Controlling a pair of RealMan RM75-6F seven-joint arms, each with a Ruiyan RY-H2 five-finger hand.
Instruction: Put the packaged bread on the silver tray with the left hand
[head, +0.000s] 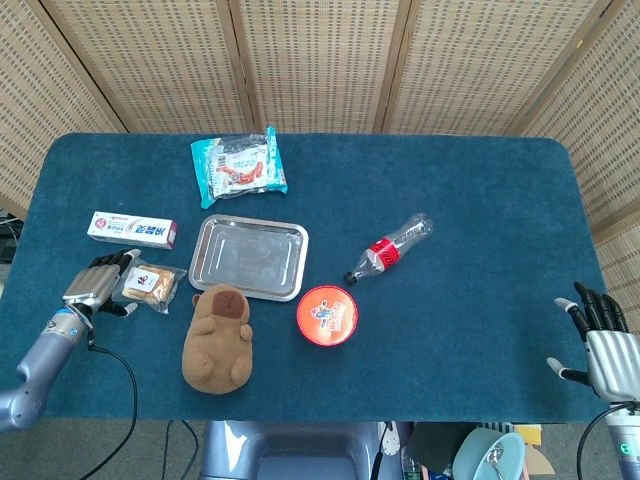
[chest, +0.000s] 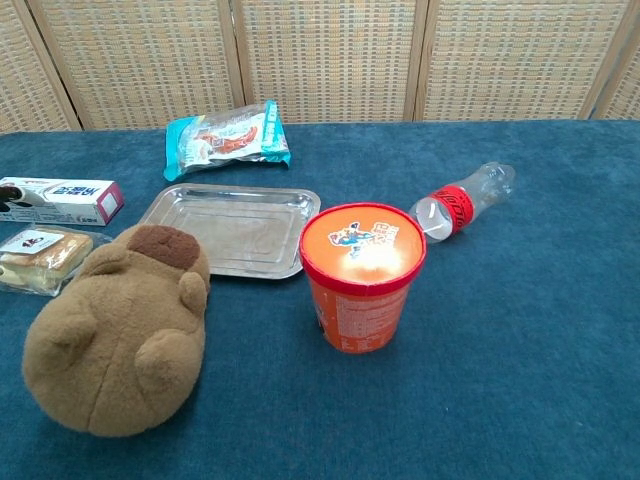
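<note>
Table (head: 480, 200) – dark teal-blue cloth. Backdrop screen (head: 320, 60) – tan woven wicker, light wood frames. Silver tray (head: 248, 257) – bare shiny metal. Packaged bread (head: 150, 284): clear wrap, pale tan-and-white slices, small white label with red mark. Toothpaste box (head: 131, 229): white, red and blue print, pink-red end flap. Snack bag (head: 239, 165): turquoise with white and red print. Plush toy (head: 217, 338): light brown, darker brown patch on head. Cup (chest: 362, 275): orange, red rim, cartoon lid print. Bottle (head: 390, 248): clear, red label, black cap. Left hand (head: 95, 284) and right hand (head: 604, 350): silver-grey backs, black fingers, white thumb tips.
</note>
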